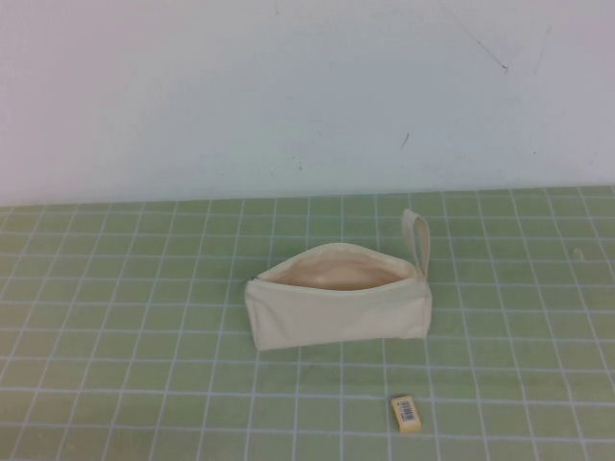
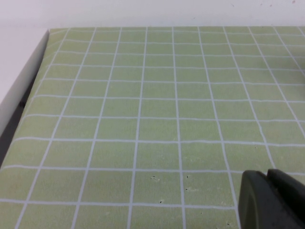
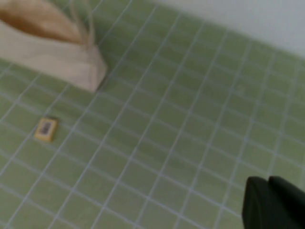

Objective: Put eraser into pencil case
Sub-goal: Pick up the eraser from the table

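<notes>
The cream-white pencil case [image 1: 336,303] lies on the green grid mat in the middle, unzipped, its beige lining showing, its loop strap [image 1: 416,235] at the right end. The tiny pale-yellow eraser [image 1: 406,412] with a barcode label lies on the mat just in front of the case's right end. In the right wrist view the case [image 3: 52,52] and eraser [image 3: 46,129] both show, well away from my right gripper [image 3: 268,183], which is shut and empty. My left gripper [image 2: 267,176] is shut and empty over bare mat. Neither gripper shows in the high view.
A white wall [image 1: 307,86] backs the mat. The mat's left edge [image 2: 33,90] shows in the left wrist view, with a white border beside it. Green grid mat [image 1: 115,317] surrounds the case on all sides.
</notes>
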Robot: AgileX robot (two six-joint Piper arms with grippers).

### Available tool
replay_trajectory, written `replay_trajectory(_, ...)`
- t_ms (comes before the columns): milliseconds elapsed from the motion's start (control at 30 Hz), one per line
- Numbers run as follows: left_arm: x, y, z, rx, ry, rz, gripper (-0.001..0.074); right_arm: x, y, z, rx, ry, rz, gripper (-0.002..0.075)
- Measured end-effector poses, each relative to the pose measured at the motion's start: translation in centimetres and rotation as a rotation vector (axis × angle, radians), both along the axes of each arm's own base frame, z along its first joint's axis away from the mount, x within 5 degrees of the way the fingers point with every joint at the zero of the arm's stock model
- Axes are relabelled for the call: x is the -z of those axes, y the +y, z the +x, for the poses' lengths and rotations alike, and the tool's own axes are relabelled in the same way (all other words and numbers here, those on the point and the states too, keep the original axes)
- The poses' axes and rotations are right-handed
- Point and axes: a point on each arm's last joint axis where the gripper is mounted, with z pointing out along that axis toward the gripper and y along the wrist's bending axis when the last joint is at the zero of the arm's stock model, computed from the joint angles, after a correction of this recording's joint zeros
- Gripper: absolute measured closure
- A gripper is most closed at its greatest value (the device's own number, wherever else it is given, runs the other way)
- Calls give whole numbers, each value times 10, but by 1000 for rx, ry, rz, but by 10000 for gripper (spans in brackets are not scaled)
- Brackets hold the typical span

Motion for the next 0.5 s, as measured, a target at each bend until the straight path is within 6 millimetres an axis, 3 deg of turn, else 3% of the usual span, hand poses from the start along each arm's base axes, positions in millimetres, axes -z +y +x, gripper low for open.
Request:
replay_trajectory(233, 0, 0, 0, 0, 0, 0, 736, 45, 20, 65, -201, 259, 89, 726)
replay_trajectory(400, 0, 0, 0, 0, 0, 0, 736, 81, 64, 83, -349, 435, -10, 726)
replay_trajectory(500, 0, 0, 0, 0, 0, 0, 736, 101, 102, 86, -415, 487, -100, 726)
